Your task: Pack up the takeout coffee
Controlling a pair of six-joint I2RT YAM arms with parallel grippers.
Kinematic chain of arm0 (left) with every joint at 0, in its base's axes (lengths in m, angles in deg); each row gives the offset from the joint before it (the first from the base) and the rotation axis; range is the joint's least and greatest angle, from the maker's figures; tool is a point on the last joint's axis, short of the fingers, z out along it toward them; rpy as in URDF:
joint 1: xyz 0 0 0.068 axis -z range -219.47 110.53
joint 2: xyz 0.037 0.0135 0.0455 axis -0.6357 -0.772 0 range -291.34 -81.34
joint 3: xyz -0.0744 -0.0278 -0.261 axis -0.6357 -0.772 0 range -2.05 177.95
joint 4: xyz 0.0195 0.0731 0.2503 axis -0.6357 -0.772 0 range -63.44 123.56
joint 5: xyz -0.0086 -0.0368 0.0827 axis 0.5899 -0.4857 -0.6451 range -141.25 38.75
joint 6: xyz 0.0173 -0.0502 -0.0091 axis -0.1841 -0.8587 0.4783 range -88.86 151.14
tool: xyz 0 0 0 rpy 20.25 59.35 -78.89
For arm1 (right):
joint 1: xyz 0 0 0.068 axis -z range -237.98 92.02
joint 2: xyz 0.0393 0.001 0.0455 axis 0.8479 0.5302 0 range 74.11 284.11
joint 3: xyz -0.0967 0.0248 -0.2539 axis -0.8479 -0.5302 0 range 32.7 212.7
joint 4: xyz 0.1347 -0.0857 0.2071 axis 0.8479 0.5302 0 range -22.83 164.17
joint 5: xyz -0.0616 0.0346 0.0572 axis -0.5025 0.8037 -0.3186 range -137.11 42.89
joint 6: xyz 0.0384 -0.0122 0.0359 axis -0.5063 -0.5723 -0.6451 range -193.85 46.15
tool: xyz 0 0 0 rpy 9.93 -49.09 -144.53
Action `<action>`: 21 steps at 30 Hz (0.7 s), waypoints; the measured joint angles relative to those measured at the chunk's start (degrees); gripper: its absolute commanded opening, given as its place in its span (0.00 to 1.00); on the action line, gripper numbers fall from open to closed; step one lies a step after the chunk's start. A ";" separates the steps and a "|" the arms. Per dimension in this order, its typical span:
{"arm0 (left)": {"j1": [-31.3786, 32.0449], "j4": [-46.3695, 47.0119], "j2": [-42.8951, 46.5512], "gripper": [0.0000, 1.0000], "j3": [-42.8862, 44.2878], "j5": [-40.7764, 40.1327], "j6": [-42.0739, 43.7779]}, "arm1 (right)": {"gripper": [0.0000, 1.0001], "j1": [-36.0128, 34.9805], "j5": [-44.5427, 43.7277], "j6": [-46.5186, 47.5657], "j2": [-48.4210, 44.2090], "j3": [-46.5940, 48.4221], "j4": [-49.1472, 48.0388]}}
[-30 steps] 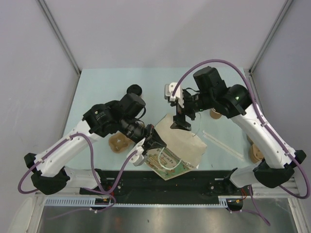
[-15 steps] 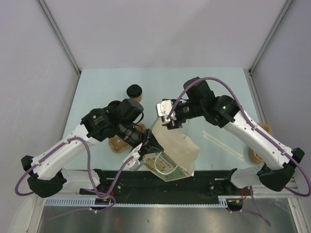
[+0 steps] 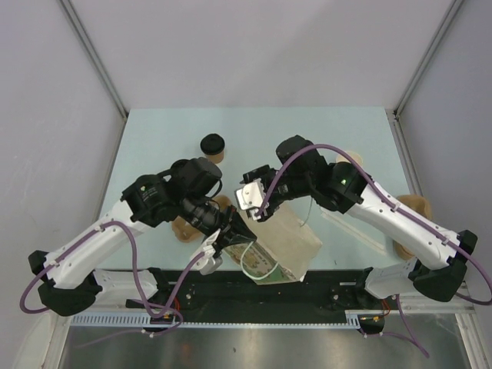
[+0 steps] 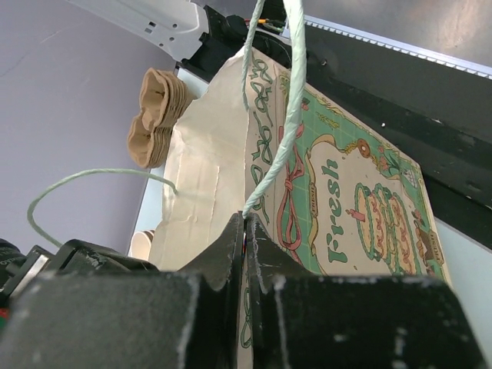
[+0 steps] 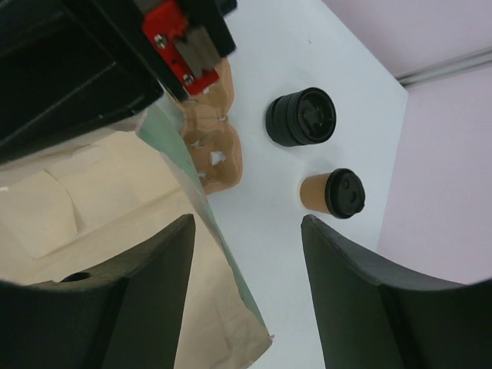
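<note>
Toward the far edge of the tabletop (image 3: 323,131), left of centre: takeout coffee (image 3: 213,144), upright, lid on, outside the bag and apart from both hands. Near edge, centre: paper bag (image 3: 290,242). Left hand (image 4: 244,223): closed on the bag's rim, where the string handle (image 4: 288,115) joins. Right hand (image 5: 246,231): fingers apart, empty, just above the bag's far end.
</note>
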State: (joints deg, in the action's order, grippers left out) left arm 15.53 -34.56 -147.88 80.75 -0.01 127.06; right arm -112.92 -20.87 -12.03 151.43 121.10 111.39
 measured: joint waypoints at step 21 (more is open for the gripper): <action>-0.22 9.97 10.29 0.89 -7.06 -2.84 -9.20 | 0.00 -0.92 -7.67 -0.39 3.67 7.85 9.40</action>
State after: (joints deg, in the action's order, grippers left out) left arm 15.32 -24.59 -137.58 73.69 -2.85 117.86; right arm -113.84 -28.54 -12.42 155.10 128.95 120.79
